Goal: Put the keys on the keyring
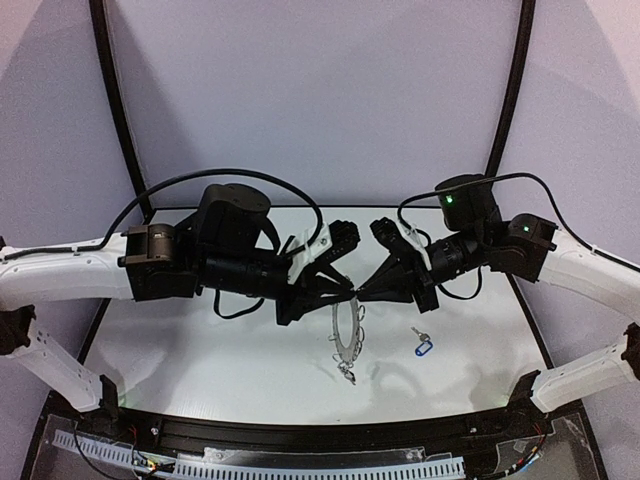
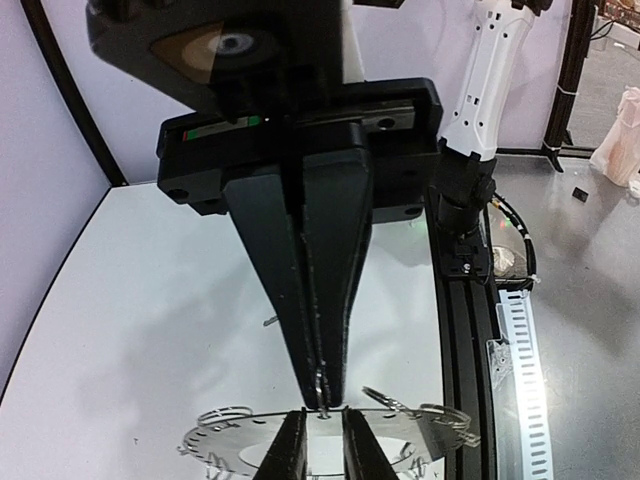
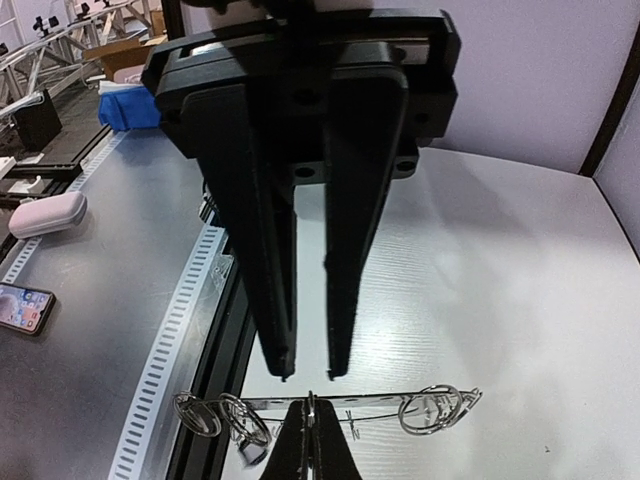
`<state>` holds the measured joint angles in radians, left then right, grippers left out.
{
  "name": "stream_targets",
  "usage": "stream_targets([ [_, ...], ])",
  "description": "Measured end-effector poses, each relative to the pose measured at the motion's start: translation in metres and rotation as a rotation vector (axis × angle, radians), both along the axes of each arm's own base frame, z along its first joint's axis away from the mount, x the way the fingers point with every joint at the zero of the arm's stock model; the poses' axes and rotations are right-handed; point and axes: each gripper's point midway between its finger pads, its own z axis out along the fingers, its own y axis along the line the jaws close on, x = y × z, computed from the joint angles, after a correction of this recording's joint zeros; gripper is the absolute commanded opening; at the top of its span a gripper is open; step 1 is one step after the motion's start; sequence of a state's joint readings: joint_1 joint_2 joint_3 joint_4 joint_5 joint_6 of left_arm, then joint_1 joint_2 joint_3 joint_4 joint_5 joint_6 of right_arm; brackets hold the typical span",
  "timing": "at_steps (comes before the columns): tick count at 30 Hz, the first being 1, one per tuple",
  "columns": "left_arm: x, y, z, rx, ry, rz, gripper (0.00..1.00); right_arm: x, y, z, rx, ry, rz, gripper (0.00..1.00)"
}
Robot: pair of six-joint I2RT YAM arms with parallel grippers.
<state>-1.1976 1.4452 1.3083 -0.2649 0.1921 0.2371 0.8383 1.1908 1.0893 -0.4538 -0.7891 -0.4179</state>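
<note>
The keyring, a flat disc fringed with silver wire loops, hangs in the air at mid-table where both arms meet. My right gripper is shut on one small loop at the disc's top edge. In the right wrist view its closed fingers pinch that loop on the disc, which shows edge-on. My left gripper faces it, tips just short of the disc. Its fingers stand a narrow gap apart with nothing between them. A blue-tagged key lies on the table right of the disc.
A black rail runs along the table's near edge, with the right arm's base on it. A phone and a pale case lie on the bench beyond the rail. Black curved poles rise at both back corners.
</note>
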Motion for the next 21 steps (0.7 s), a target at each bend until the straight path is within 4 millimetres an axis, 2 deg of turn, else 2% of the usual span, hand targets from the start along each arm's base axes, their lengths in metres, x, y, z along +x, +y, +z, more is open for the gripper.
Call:
stream_targets([
  [10, 0.004, -0.003, -0.007, 0.046, -0.008, 0.005, 0.17, -0.004, 0.000, 0.000, -0.026, -0.015, 0.006, 0.00],
  [18, 0.003, -0.006, -0.014, 0.089, 0.000, -0.010, 0.04, -0.006, -0.001, -0.007, -0.064, -0.014, -0.004, 0.00],
  [19, 0.003, -0.007, -0.014, 0.093, 0.004, -0.010, 0.08, -0.006, -0.002, -0.007, -0.067, -0.013, -0.005, 0.00],
  [20, 0.003, -0.008, -0.016, 0.105, 0.008, -0.017, 0.17, -0.006, -0.003, -0.009, -0.077, -0.014, -0.006, 0.00],
  [21, 0.002, -0.009, -0.017, 0.110, 0.010, -0.022, 0.19, -0.006, -0.003, -0.010, -0.082, -0.015, -0.007, 0.00],
])
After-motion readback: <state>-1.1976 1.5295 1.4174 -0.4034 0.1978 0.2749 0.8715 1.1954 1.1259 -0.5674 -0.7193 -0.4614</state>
